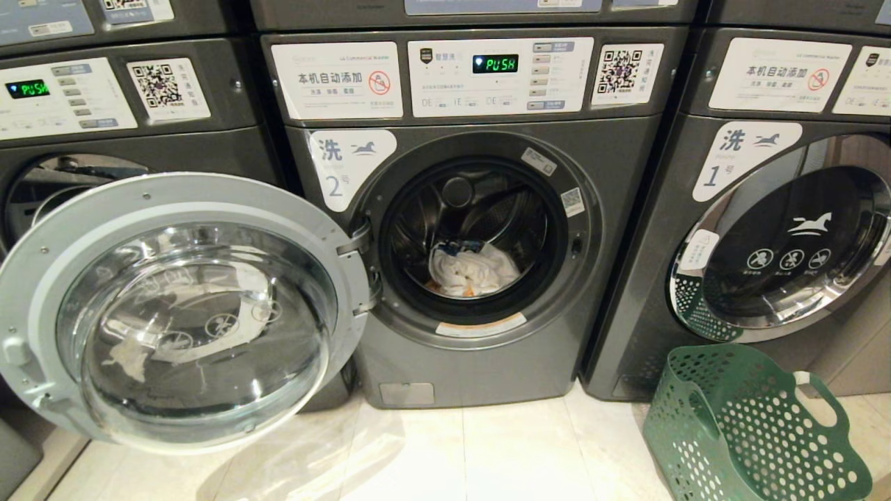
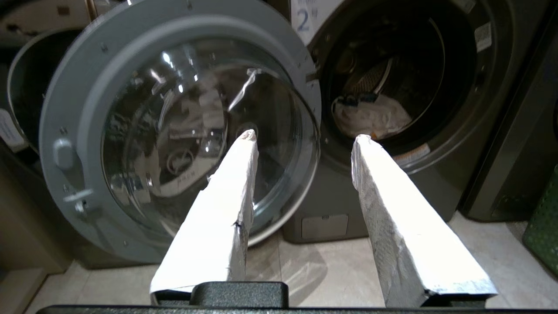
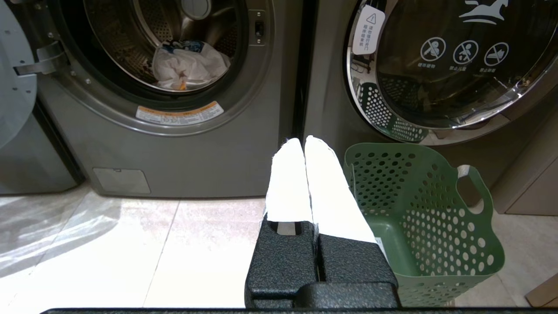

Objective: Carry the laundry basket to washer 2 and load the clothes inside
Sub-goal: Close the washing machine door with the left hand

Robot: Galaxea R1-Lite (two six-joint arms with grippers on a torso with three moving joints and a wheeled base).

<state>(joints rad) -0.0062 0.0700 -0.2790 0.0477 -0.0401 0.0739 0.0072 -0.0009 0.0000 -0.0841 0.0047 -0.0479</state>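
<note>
- Washer 2 (image 1: 480, 229) stands in the middle of the row, its round door (image 1: 181, 313) swung fully open to the robot's left, glass facing out.
- Clothes (image 1: 473, 268) lie low in the drum: mostly white fabric, with a bit of blue at the top and a spot of orange at the lower edge.
- The laundry basket (image 1: 752, 424) sits on the tiled floor (image 1: 487, 452) in front of washer 1 (image 1: 779, 236), to the right of washer 2; in the right wrist view its inside shows only bare green plastic.
- Washer 1's door is closed, and the basket's holes are mirrored in its chrome rim.
- A third grey washer (image 1: 104, 139) stands at the left, partly hidden behind the open door.
- The left gripper (image 2: 305, 137) hangs in front of washer 2 with its white-wrapped fingers (image 2: 231, 209) spread apart and nothing between them; one tip lines up with the door glass, the other with the drum opening.
- The right gripper (image 3: 304, 141) is clenched, its two white fingers pressed together on nothing, above the floor just beside the basket's near rim.
</note>
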